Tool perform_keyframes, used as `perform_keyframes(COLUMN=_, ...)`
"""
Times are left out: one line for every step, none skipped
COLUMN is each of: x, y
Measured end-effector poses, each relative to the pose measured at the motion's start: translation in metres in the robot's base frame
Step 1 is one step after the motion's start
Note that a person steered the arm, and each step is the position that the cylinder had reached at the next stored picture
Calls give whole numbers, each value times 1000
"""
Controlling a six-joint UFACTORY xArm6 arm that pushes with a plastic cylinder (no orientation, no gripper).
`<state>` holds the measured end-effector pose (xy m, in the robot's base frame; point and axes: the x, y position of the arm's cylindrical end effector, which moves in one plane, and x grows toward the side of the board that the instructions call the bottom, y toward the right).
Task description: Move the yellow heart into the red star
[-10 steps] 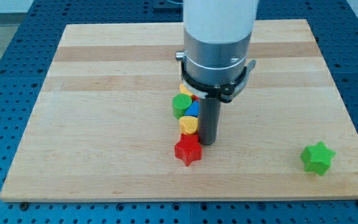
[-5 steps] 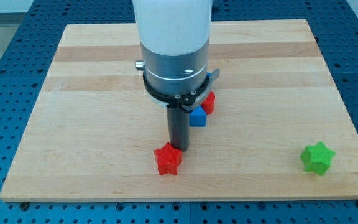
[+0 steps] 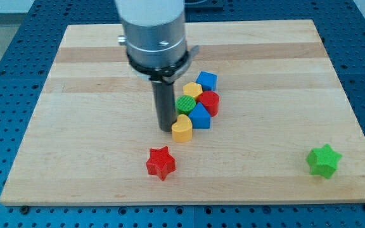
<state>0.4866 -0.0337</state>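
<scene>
The yellow heart (image 3: 182, 128) lies near the board's middle, at the lower left end of a cluster of blocks. The red star (image 3: 161, 163) lies apart from it, below and to the view's left, with a gap of bare wood between them. My tip (image 3: 165, 128) rests on the board just left of the yellow heart, touching or nearly touching its side, and above the red star.
The cluster holds a green cylinder (image 3: 185, 104), a yellow block (image 3: 192, 90), a red cylinder (image 3: 208, 102) and two blue blocks (image 3: 200, 116) (image 3: 206, 80). A green star (image 3: 324, 160) sits at the lower right. The wooden board (image 3: 75, 126) lies on a blue perforated table.
My tip has swung left, then up beside the heart. The red star has been pushed down and left, away from the cluster. The cluster blocks now show.
</scene>
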Motion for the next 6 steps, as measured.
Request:
perform_keyframes(x=-12, y=18)
perform_keyframes(x=-11, y=25)
perform_keyframes(x=-5, y=31)
perform_keyframes(x=0, y=45)
perform_keyframes(x=7, y=61)
perform_keyframes(x=11, y=59)
